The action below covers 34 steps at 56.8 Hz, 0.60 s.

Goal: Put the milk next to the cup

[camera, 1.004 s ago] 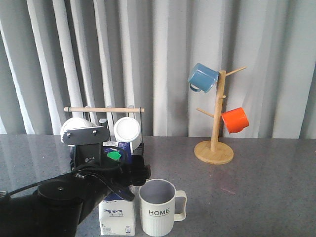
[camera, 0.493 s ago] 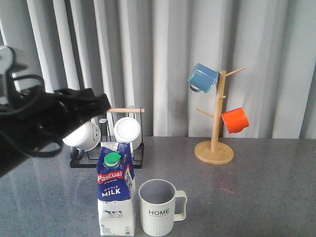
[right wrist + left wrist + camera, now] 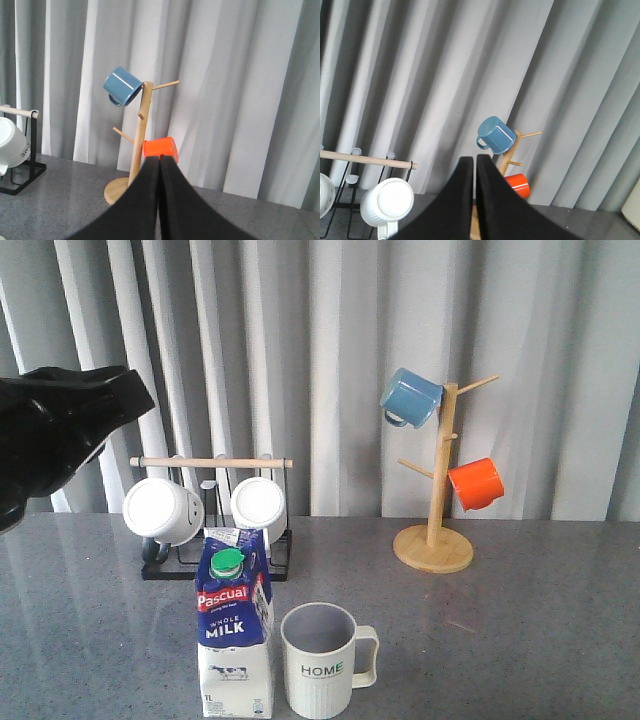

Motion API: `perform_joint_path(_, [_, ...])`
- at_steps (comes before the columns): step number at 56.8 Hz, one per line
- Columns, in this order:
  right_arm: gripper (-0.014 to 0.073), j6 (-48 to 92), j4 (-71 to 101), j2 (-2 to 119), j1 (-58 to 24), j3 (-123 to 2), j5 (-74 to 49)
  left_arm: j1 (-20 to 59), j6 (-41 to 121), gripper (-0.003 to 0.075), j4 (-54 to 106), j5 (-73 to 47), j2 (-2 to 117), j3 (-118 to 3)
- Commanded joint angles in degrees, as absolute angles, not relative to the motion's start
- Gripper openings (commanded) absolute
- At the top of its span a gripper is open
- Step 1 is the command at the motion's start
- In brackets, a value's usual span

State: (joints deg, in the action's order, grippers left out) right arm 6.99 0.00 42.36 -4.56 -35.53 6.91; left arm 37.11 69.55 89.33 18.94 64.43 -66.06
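The milk (image 3: 235, 635), a blue and white gable-top carton with a green cap, stands upright at the table's front. The cup (image 3: 320, 660), a ribbed pale mug marked "HOME", stands just to its right, close beside it with a small gap. My left gripper (image 3: 474, 159) is raised high at the left of the front view (image 3: 120, 390), well above and apart from the carton. Its fingers are together and hold nothing. My right gripper (image 3: 160, 159) is shut and empty, and is out of the front view. Neither wrist view shows the milk or the cup.
A black rack (image 3: 212, 562) with a wooden bar holds two white mugs behind the milk. A wooden mug tree (image 3: 434, 540) stands at the back right with a blue mug (image 3: 410, 397) and an orange mug (image 3: 475, 483). A grey curtain closes the back.
My left arm has lifted from the milk carton up and to the left, leaving the carton standing beside the cup. The carton and the cup have not moved.
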Motion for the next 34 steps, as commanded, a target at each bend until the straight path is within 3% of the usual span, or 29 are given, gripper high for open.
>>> perform_joint_path(1, [-0.0008,7.21,-0.38,42.18,-4.36,-37.08,10.8,37.28,69.83,-0.0007,87.82,17.77,63.11,-67.73])
perform_joint_path(23, [-0.0008,7.21,-0.38,42.18,-4.36,-37.08,10.82,37.33,64.66,-0.0007,80.8,2.72,63.88,-67.73])
perform_joint_path(29, [-0.0008,7.21,-0.38,42.18,-4.36,-37.08,10.88,37.33,57.27,-0.0007,65.65,-2.57,63.82,-67.73])
perform_joint_path(34, [-0.0008,7.21,-0.38,42.18,-4.36,-37.08,10.88,37.26,35.54,-0.0007,46.4,-3.71,63.82,-67.73])
